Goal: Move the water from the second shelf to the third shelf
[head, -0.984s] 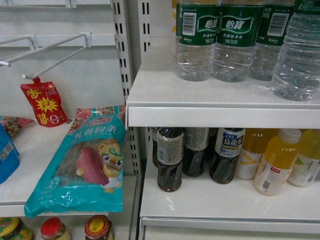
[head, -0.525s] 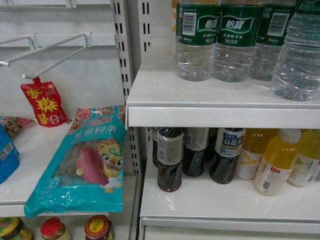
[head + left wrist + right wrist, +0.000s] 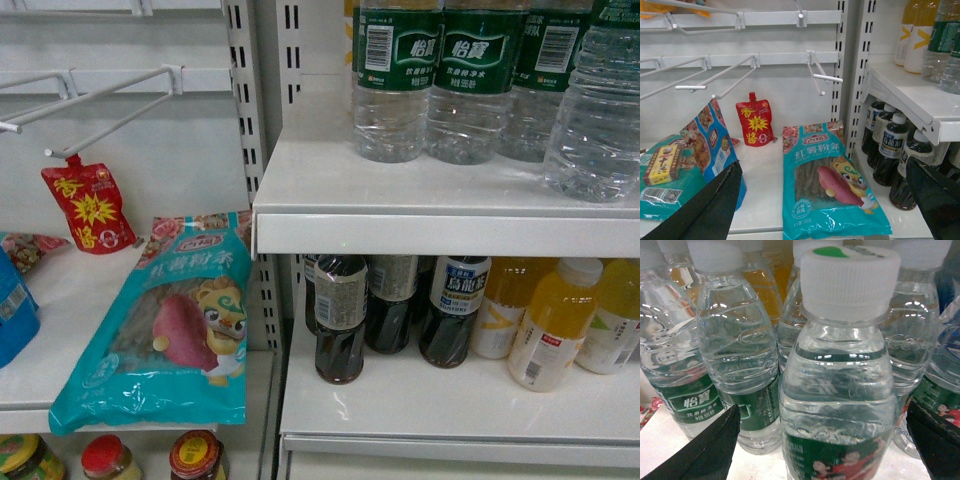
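A clear ribbed water bottle (image 3: 840, 390) with a white cap and a dark green label showing red-shirted figures fills the right wrist view. My right gripper (image 3: 822, 410) is open, one dark finger on each side of this bottle, both apart from it. Several more water bottles (image 3: 735, 355) stand close behind it. In the head view the water bottles (image 3: 470, 80) stand on the upper white shelf (image 3: 440, 225); neither gripper shows there. My left gripper (image 3: 823, 165) is open and holds nothing, hanging in front of the left bay over a teal snack packet (image 3: 827, 180).
On the shelf below the water stand dark tea bottles (image 3: 340, 315) and yellow juice bottles (image 3: 555, 320). The left bay holds a red pouch (image 3: 90, 208), the teal packet (image 3: 170, 320), bare wire hooks (image 3: 817, 75) and a perforated upright (image 3: 255, 150). Jars (image 3: 195, 455) sit lower down.
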Motion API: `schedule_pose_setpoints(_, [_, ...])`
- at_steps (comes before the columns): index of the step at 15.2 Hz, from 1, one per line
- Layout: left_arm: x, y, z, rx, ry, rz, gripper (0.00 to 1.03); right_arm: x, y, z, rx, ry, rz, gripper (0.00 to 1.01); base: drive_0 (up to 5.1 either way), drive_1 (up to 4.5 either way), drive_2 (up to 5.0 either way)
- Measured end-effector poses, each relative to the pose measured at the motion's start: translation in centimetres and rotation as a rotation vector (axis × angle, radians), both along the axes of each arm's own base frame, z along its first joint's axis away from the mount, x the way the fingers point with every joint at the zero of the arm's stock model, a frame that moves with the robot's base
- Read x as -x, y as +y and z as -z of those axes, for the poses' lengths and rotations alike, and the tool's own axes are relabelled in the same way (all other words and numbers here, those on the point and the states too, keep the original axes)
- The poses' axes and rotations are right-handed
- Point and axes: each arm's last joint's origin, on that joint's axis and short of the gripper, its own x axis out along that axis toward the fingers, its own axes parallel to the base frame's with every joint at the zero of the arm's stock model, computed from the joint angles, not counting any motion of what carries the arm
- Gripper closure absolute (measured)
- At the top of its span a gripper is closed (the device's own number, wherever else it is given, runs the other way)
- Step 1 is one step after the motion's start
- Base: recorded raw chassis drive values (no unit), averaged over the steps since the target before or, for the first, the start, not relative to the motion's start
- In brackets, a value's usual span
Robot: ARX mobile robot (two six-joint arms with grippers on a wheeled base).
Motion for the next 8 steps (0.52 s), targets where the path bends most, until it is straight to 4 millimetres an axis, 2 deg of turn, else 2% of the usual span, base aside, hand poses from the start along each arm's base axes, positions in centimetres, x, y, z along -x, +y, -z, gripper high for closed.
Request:
schedule_pose_setpoints(4, [0.0, 0.0, 0.0, 0.0, 0.0, 0.0, 0.05, 2.6, -0.7, 0.4, 0.042, -0.014, 0.038, 0.03, 0.0, 0.0, 0.0])
schedule_pose_setpoints(8, [0.0, 0.0, 0.0, 0.0, 0.0, 0.0, 0.05, 6.4, -1.3, 1.2, 0.047, -0.001, 0.028, 0.03, 0.0, 0.0, 0.0])
